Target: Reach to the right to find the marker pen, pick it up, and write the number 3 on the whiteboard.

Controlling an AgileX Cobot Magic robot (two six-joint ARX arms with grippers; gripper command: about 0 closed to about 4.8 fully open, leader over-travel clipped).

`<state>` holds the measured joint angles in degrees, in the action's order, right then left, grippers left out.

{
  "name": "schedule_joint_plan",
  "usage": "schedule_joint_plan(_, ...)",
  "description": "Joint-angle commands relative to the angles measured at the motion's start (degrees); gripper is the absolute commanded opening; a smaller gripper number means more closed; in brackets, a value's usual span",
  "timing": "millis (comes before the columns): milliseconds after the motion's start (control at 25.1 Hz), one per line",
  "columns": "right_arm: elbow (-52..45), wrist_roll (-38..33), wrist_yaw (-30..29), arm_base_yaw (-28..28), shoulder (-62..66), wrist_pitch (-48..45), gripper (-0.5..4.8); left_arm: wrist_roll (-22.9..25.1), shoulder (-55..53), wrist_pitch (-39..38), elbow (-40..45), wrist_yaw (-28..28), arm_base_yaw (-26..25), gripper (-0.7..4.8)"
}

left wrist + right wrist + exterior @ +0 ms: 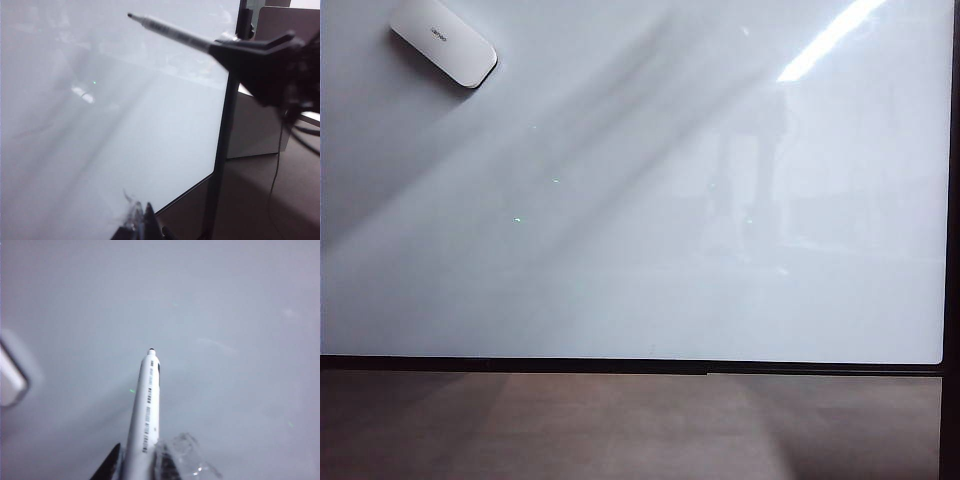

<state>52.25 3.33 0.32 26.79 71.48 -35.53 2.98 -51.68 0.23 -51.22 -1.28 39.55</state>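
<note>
The whiteboard (640,250) fills most of the exterior view, where neither gripper shows, only a long diagonal shadow. In the left wrist view my right gripper (220,47) hangs above the whiteboard (100,125) near its framed edge, shut on the marker pen (170,31). The pen's dark tip points out over the board, clear of the surface. The right wrist view shows the white marker pen (147,405) gripped between the right gripper's jaws (142,460), over bare board (225,315). My left gripper (142,212) is shut and holds nothing. The number 3 is out of view.
A white rounded eraser (443,41) lies on the board's far left corner and shows at the edge of the right wrist view (10,375). A brown-grey surface (620,430) runs below the black frame. A grey panel (255,130) and a cable (277,165) stand beyond the board's edge.
</note>
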Motion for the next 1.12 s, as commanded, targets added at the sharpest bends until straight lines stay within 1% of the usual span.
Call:
schedule_joint_plan(40, 0.24, 0.20, 0.85, 0.04, 3.21, -3.37, 0.44, 0.02, 0.20, 0.70, -0.15, -0.02, -0.02, -0.05)
schedule_joint_plan(239, 0.24, 0.20, 1.11, 0.04, 7.87, -8.63, 0.44, 0.02, 0.20, 0.68, -0.15, -0.02, -0.02, -0.05)
schedule_joint_plan(518, 0.26, 0.20, 1.38, 0.04, 10.10, -11.06, 0.44, 0.02, 0.20, 0.63, -0.15, -0.02, -0.02, -0.05)
schedule_joint_plan(638, 0.26, 0.20, 4.35, 0.04, 10.43, -11.26, 0.43, 0.02, 0.20, 0.63, -0.15, -0.02, -0.02, -0.05)
schedule_joint_plan(837, 0.26, 0.39, 4.20, 0.02, 10.86, -11.43, 0.44, 0.02, 0.20, 0.61, -0.15, -0.02, -0.02, -0.05)
schedule_joint_plan(1116, 0.26, 0.39, 3.56, 0.02, 11.72, -16.37, 0.44, 0.02, 0.20, 0.09, -0.15, -0.02, -0.02, -0.05)
